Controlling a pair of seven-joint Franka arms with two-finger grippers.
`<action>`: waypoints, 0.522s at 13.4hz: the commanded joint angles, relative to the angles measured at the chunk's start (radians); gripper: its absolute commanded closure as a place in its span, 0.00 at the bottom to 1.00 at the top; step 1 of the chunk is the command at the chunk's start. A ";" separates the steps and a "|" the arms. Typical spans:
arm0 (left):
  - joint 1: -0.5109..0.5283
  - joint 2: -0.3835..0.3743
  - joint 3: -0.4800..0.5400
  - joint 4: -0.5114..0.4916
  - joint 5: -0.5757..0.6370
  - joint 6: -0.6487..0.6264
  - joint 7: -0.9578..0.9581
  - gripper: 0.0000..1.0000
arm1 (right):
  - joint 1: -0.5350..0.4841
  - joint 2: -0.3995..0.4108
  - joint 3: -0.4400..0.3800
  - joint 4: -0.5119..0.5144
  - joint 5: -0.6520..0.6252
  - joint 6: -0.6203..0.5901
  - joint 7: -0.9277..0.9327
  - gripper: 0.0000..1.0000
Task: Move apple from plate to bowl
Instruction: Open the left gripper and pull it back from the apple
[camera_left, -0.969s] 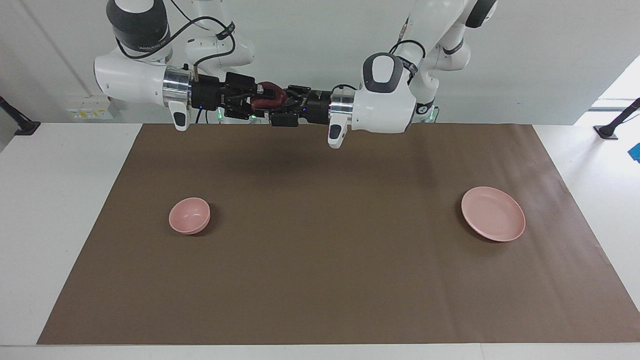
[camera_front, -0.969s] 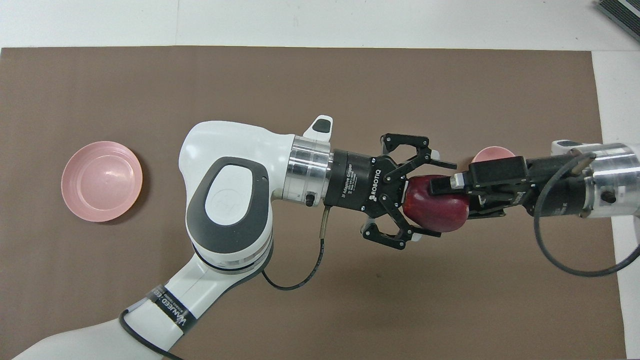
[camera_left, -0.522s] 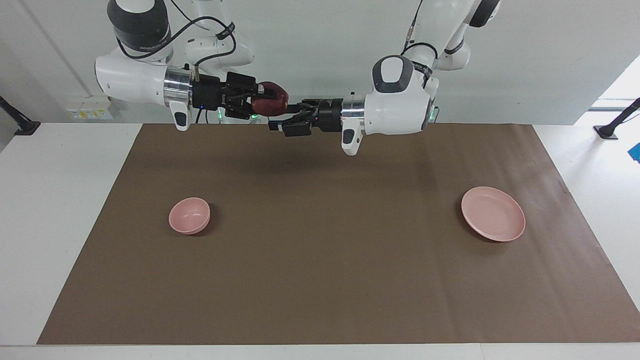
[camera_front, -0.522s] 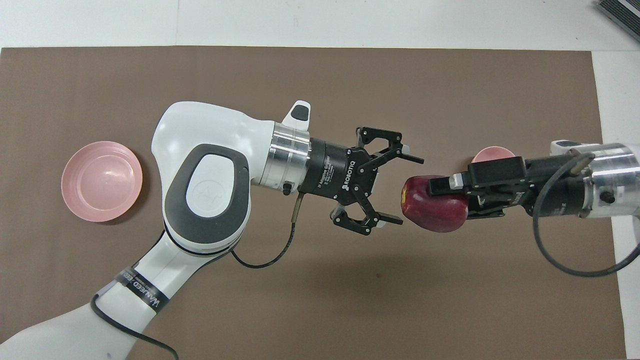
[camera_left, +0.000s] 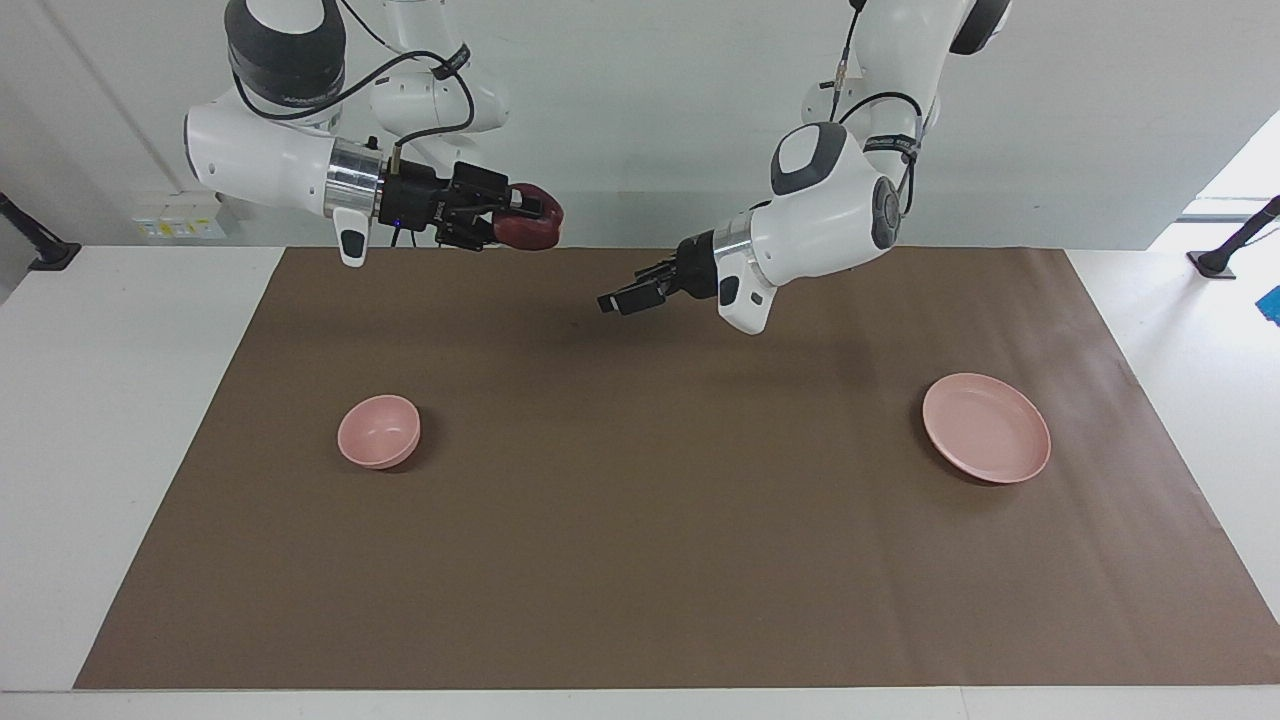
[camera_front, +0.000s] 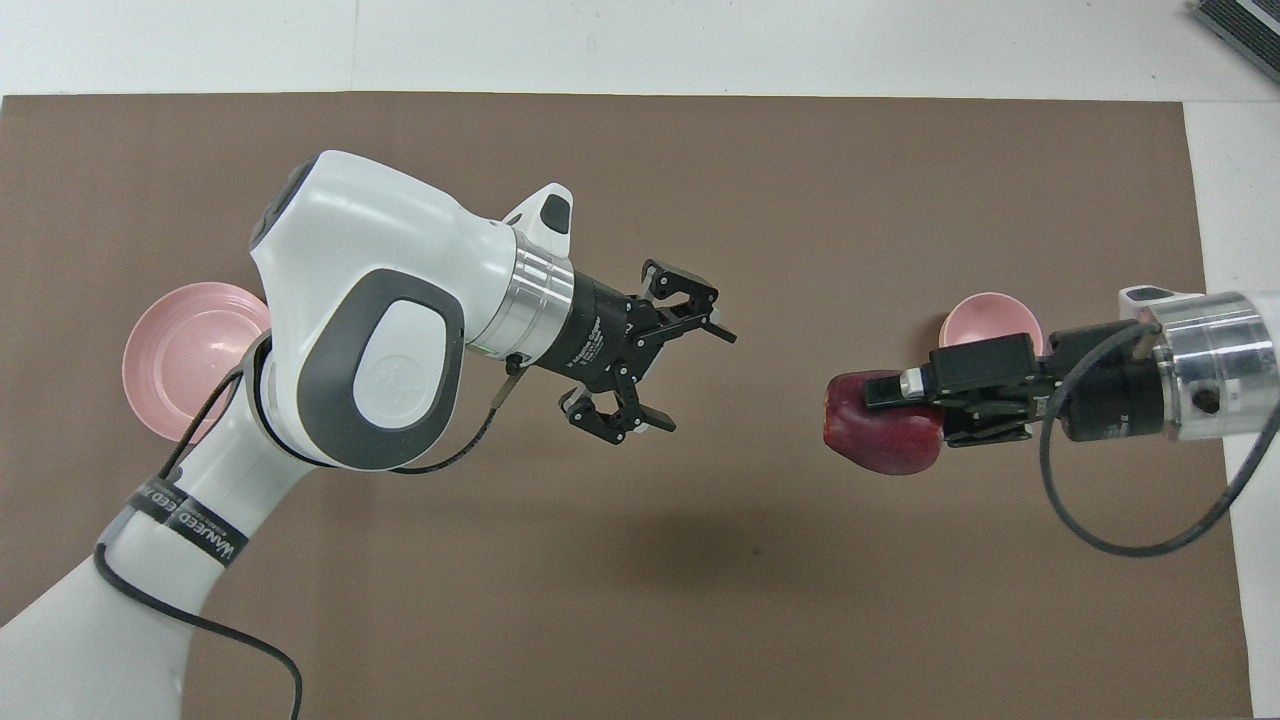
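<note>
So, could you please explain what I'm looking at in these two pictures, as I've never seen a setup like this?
These are two robot arms at a table covered with brown paper. One picture faces the robots from across the table; the other looks down from above them. The right gripper holds a dark red apple in the air, its jaws shut on it. The left gripper hangs empty with open jaws. On the paper sit a small pink bowl and a wide pink plate, both empty.
</note>
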 joint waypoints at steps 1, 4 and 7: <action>0.006 -0.019 0.061 -0.014 0.082 -0.020 0.005 0.00 | -0.016 0.036 0.006 0.057 -0.146 0.019 -0.020 1.00; 0.004 -0.020 0.160 -0.011 0.082 -0.073 0.001 0.00 | -0.010 0.089 0.009 0.074 -0.332 0.104 -0.047 1.00; 0.004 -0.020 0.197 -0.009 0.160 -0.095 0.001 0.00 | 0.031 0.151 0.010 0.160 -0.580 0.126 -0.040 1.00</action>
